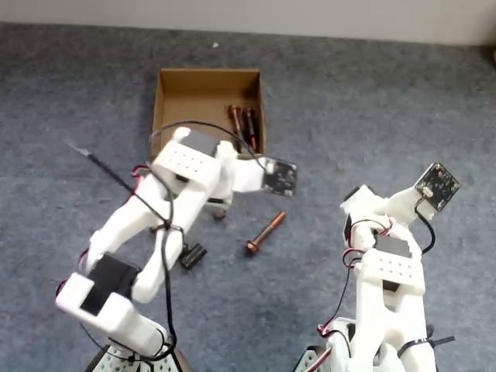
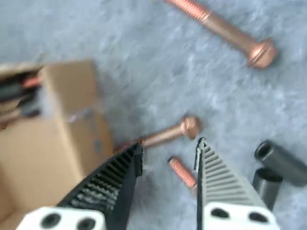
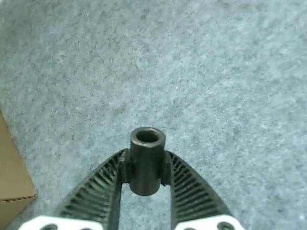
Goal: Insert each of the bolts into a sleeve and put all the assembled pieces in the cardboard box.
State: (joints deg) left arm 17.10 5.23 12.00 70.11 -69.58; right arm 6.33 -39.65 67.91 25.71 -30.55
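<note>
My left gripper is open, its fingers low over the carpet beside the cardboard box. A short copper bolt lies between the fingers, partly hidden by one of them. A second bolt lies just beyond the tips, against the box wall. A third bolt lies farther off, also seen from above. Two loose black sleeves lie beside the gripper. My right gripper is shut on an upright black sleeve, bore showing, above bare carpet.
The cardboard box stands at the back centre with assembled pieces against its right wall. The left arm covers the box's near edge. A black sleeve lies by the left arm. Grey carpet stretches right of the box.
</note>
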